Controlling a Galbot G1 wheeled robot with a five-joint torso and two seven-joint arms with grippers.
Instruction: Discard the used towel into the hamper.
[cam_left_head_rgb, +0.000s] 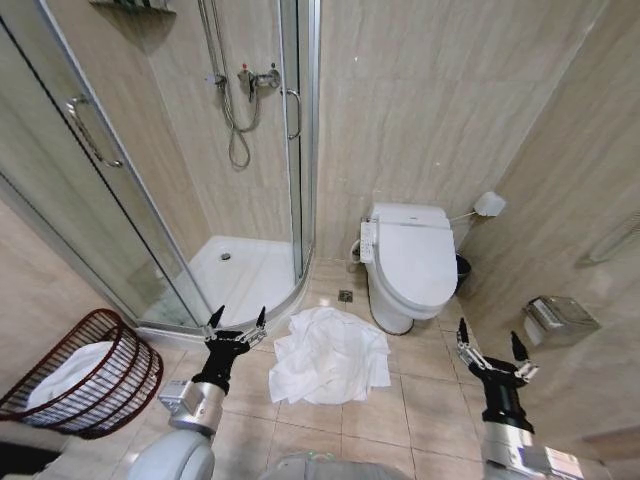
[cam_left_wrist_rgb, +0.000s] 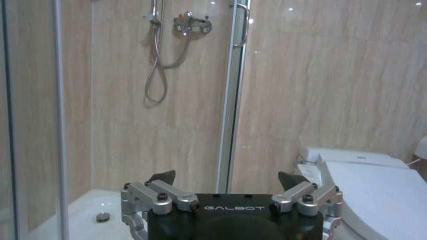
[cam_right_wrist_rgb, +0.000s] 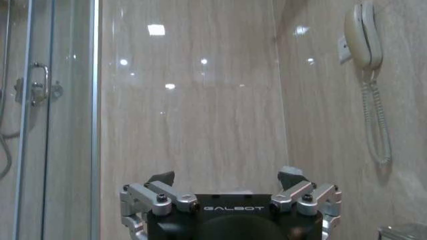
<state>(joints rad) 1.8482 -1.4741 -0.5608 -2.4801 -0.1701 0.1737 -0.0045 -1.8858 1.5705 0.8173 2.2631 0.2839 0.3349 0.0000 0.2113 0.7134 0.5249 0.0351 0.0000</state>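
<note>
Right now your left tool (cam_left_head_rgb: 238, 318) hangs released, fingers spread, with the crumpled white towel (cam_left_head_rgb: 330, 356) on the floor just beside it, toward the toilet (cam_left_head_rgb: 412, 262). The hamper (cam_left_head_rgb: 85, 375) stands on that tool's other side, by the shower door, something white already inside. Your right tool (cam_left_head_rgb: 492, 345) is likewise released, idle past the towel's far edge. Bring the left tool down over a raised fold near the middle, not a thin edge, so the cloth lifts in one bunch and doesn't trail when you swing to the hamper.
</note>
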